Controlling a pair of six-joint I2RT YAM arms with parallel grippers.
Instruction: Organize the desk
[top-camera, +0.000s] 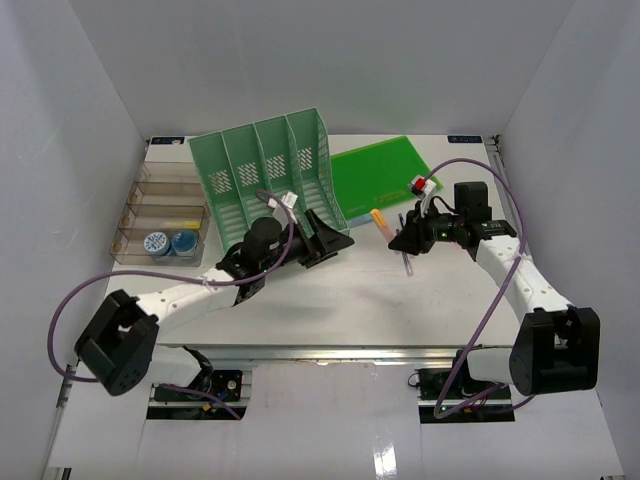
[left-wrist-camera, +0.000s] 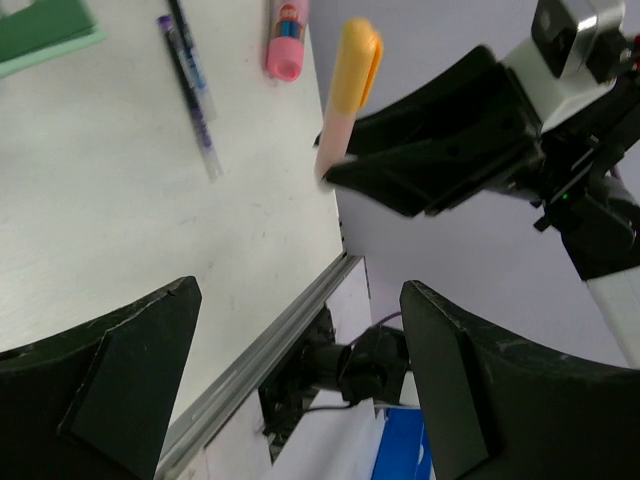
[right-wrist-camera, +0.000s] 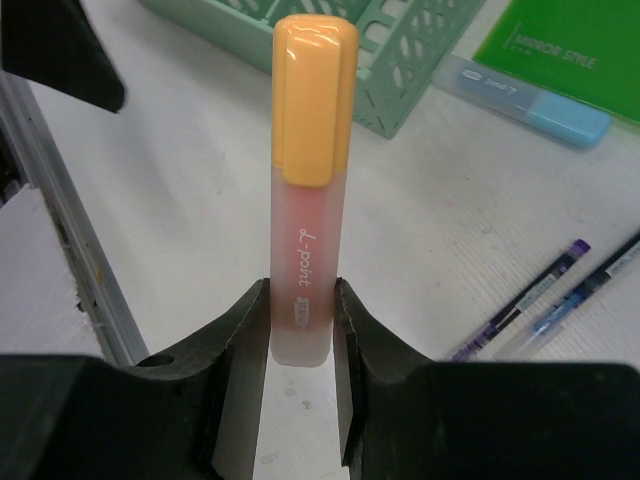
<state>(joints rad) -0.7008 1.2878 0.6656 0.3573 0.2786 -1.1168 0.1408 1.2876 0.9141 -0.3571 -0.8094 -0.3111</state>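
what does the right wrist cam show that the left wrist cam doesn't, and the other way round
Only right wrist: the lettering on the highlighter barrel and the mint file rack. Only left wrist: that the left gripper is open and empty, the right gripper from outside, and a pink item. Both: the orange-capped highlighter clamped in the right gripper, a purple pen and the white desk.

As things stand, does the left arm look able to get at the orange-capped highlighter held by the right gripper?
Probably yes. The left gripper is open and faces the highlighter with only open space between; its capped end sticks out clear of the right gripper.
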